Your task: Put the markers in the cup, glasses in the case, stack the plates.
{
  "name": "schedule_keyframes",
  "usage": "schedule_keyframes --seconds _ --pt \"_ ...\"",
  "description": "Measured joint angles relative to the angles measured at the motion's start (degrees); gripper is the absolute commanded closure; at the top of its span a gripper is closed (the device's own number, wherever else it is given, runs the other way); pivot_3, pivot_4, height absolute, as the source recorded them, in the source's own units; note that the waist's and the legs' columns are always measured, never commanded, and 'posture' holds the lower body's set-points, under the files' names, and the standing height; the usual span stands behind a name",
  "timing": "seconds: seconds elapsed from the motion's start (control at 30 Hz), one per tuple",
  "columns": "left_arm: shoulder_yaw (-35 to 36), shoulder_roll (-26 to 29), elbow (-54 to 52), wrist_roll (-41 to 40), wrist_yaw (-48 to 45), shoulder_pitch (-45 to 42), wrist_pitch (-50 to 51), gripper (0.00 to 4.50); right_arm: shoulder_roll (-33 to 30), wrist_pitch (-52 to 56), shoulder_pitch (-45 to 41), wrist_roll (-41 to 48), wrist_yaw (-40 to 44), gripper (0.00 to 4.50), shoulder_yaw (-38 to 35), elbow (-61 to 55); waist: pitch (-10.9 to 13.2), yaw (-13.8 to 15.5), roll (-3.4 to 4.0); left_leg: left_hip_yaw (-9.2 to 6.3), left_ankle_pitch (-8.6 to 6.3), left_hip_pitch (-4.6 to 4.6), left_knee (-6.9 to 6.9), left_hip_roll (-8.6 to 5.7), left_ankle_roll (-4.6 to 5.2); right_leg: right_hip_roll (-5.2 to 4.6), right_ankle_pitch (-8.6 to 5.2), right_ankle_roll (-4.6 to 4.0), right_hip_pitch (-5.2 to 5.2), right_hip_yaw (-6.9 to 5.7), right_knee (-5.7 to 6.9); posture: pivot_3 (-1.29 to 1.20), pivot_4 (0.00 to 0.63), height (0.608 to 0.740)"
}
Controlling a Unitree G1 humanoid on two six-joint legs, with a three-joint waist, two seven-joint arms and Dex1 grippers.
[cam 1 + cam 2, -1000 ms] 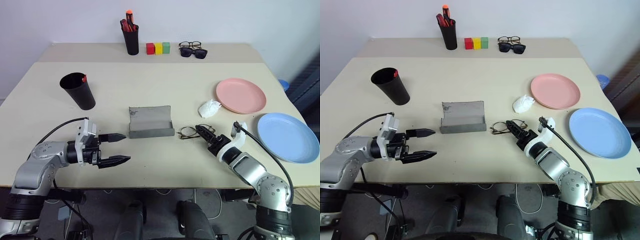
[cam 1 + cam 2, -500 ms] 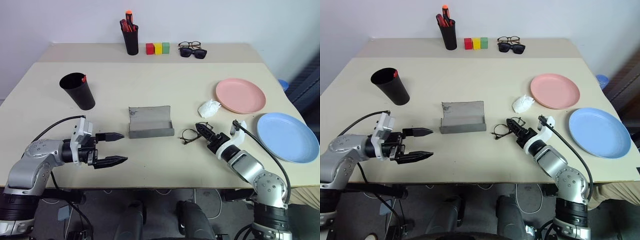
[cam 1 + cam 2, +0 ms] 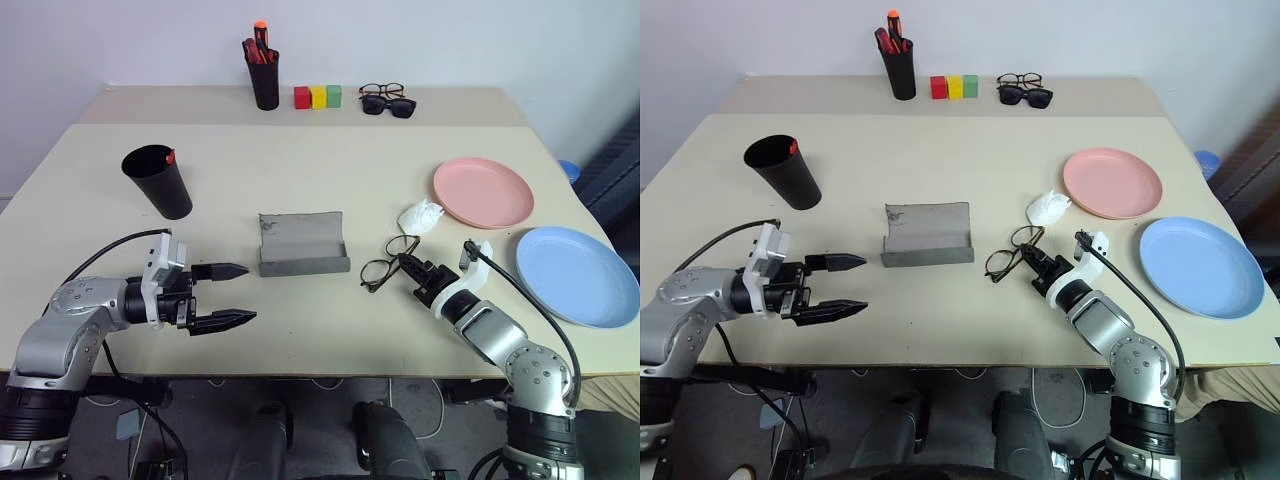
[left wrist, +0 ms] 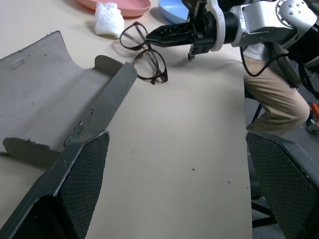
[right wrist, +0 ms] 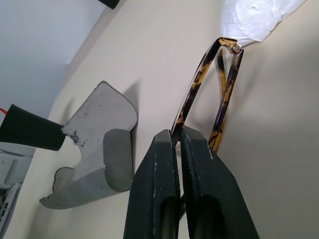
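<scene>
Beige tabletop (image 3: 300, 180), open grey case (image 3: 303, 244) at centre.
Right hand (image 3: 410, 265) pinches the glasses (image 3: 385, 262) beside the case; left hand (image 3: 232, 295) hovers spread wide.

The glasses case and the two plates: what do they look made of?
The case looks like grey felt or felt-covered board: matte, fuzzy, with a frayed edge. The pink plate and blue plate look like moulded plastic, smooth with a soft satin sheen and even colour; melamine is possible.
</scene>
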Motion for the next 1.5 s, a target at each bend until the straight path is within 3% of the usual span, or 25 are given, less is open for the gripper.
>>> schedule_keyframes --seconds 0.2,0.33,0.53,1.5 --pt "0.0 -0.2 -0.5 -0.2 1.2 0.0 0.6 0.00 -1.5 0.9 -2.0 0.0 0.1 4.44 0.0 0.0 0.0 0.0 0.01 0.00 0.00 0.00 0.00 0.00 0.00 0.00 0.00 0.00 0.00 0.00 0.00 0.00 0.150 0.740" --pt "0.0 -0.2 -0.7 -0.2 1.6 0.0 0.7 0.00 -2.2 1.7 -1.7 -0.6 1.0 3.20 0.1 0.2 0.0 0.0 0.01 0.01 0.00 -0.01 0.00 0.00 0.00 0.00 0.00 0.00 0.00 0.00 0.00 0.00 0.150 0.740" --pt "0.0 -0.2 -2.6 -0.4 2.6 0.4 1.4 0.00 -2.2 2.2 -1.3 -2.2 1.7 0.13 1.0 0.8 0.0 -0.1 0.01 0.01 0.00 -0.01 0.00 0.00 0.00 0.00 0.00 0.00 -0.02 0.00 0.01 0.00 0.150 0.740" --pt "2.2 -0.2 -4.2 -0.5 3.6 4.3 1.9 0.00 -1.0 2.4 -3.3 -4.3 6.2 0.06 1.7 1.5 0.0 -0.1 0.02 0.03 0.00 -0.05 -0.01 0.03 0.00 0.01 0.01 -0.02 -0.10 0.01 0.00 0.00 0.150 0.740"
